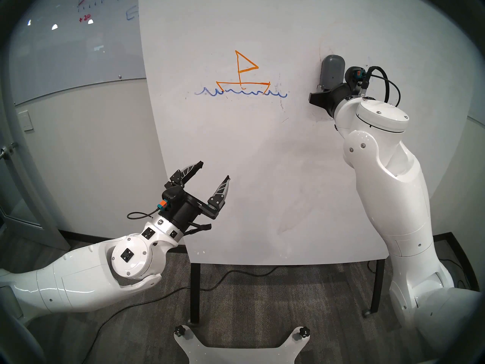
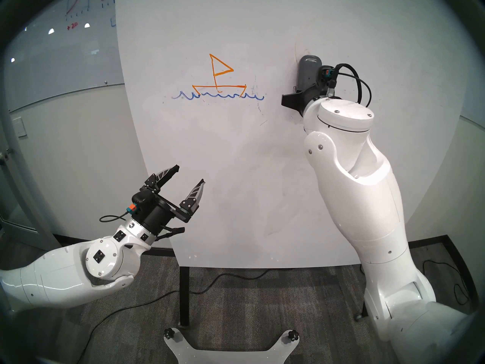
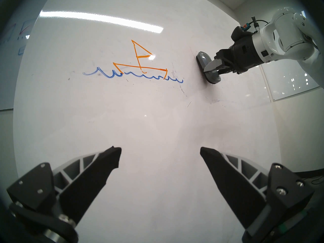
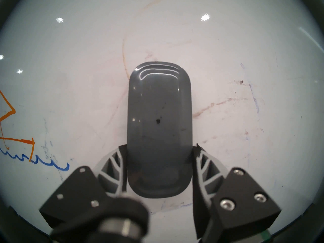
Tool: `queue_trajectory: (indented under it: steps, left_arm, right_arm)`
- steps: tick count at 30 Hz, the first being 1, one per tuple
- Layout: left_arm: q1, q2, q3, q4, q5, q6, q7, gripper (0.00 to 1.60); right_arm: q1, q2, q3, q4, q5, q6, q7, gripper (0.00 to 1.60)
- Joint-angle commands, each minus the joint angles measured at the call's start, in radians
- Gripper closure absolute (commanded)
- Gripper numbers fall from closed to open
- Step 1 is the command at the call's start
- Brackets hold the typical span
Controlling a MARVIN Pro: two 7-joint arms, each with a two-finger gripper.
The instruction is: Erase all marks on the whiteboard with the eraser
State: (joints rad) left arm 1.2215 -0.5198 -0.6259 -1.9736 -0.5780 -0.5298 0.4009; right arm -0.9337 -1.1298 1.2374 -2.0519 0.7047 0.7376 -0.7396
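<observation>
The whiteboard (image 1: 262,171) stands upright in front of me. On it are the marks: an orange sailboat (image 1: 242,74) over a blue wavy line (image 1: 240,93), with faint brownish smudges (image 4: 210,107) and thin scratchy strokes (image 3: 182,90) to their right. The dark grey eraser (image 1: 332,72) lies flat against the board, long side vertical, right of the boat and clear of the waves. My right gripper (image 4: 159,148) is shut on the eraser's lower half, one finger on each long side. My left gripper (image 1: 214,170) hangs open and empty low on the left, in front of the board's bare lower part (image 3: 157,123).
A glossy glass panel (image 1: 78,40) with red and blue graphs hangs on the wall at upper left, another glass panel (image 3: 289,83) to the right. Black legs (image 1: 195,292) hold the board up. A cable (image 1: 236,274) runs over the carpet. My base plate (image 1: 241,347) is at bottom centre.
</observation>
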Motion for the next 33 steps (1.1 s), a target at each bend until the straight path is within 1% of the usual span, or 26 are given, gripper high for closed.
queue_trajectory:
  steps: [1,19,22,33]
  left_arm:
    - [-0.009,0.0,-0.009,-0.008,-0.001,-0.006,0.0,0.0]
    - [-0.01,0.001,-0.008,-0.008,-0.001,-0.006,0.0,0.0]
    - [-0.01,0.001,-0.008,-0.008,-0.001,-0.006,0.0,0.0]
    - [-0.01,0.001,-0.008,-0.008,-0.001,-0.007,0.001,0.0]
  right_arm:
    - [0.018,-0.026,-0.007,-0.029,-0.009,0.001,-0.027,1.6]
    - [0.03,-0.09,-0.036,-0.044,-0.034,0.017,-0.133,1.6]
    - [0.028,-0.089,-0.039,-0.054,-0.045,0.012,-0.147,1.6]
    - [0.008,-0.1,-0.048,-0.103,-0.043,0.035,-0.177,1.6]
